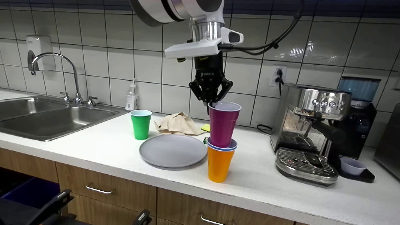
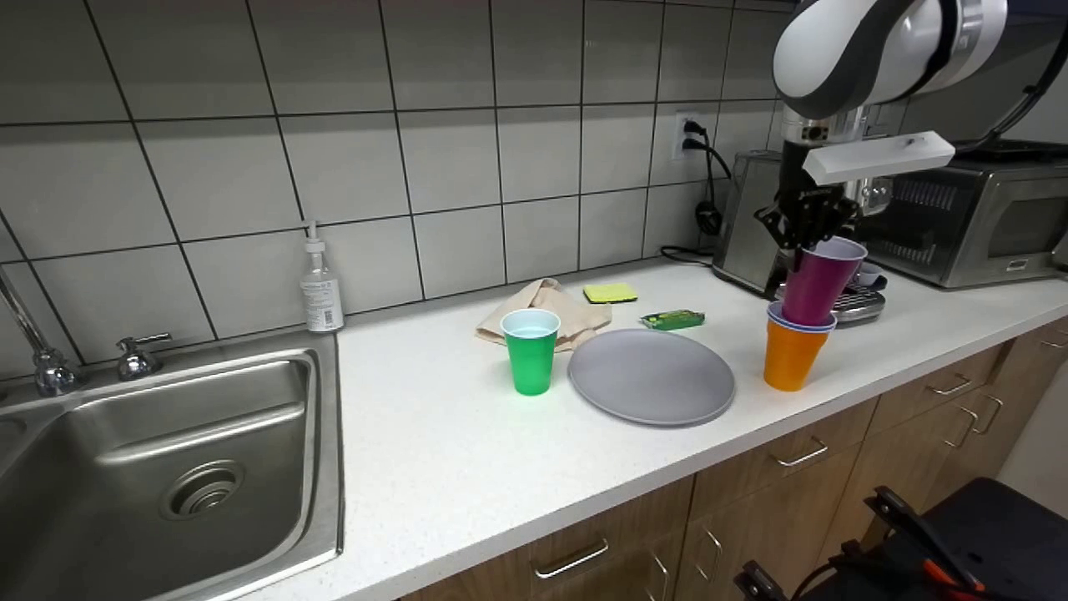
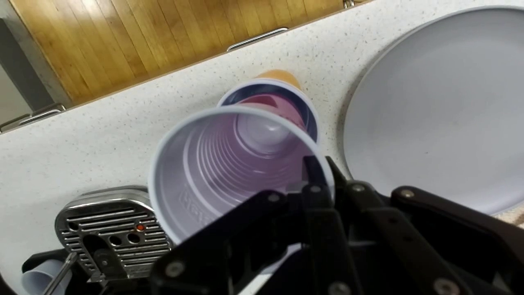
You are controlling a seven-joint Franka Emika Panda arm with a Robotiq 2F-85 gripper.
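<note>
My gripper (image 3: 324,164) is shut on the wall of a purple cup (image 1: 223,125) at its rim, one finger inside the cup and one outside. The cup tilts, its white mouth facing up toward the wrist camera. Its lower end sits inside the mouth of a blue-lined cup (image 3: 241,95), which is nested in an orange cup (image 1: 220,165) standing on the counter. Whether the purple base rests on anything inside is hidden. In both exterior views a grey plate (image 2: 651,376) lies beside the stack, and a green cup (image 2: 531,357) stands upright past the plate.
Toward the sink (image 2: 200,417) stand a soap bottle (image 2: 321,292) and a beige cloth (image 2: 546,309). A yellow sponge (image 2: 610,293) and a green packet (image 2: 672,320) lie behind the plate. An espresso machine (image 1: 307,137) stands beyond the stack. The counter's front edge runs close by the orange cup.
</note>
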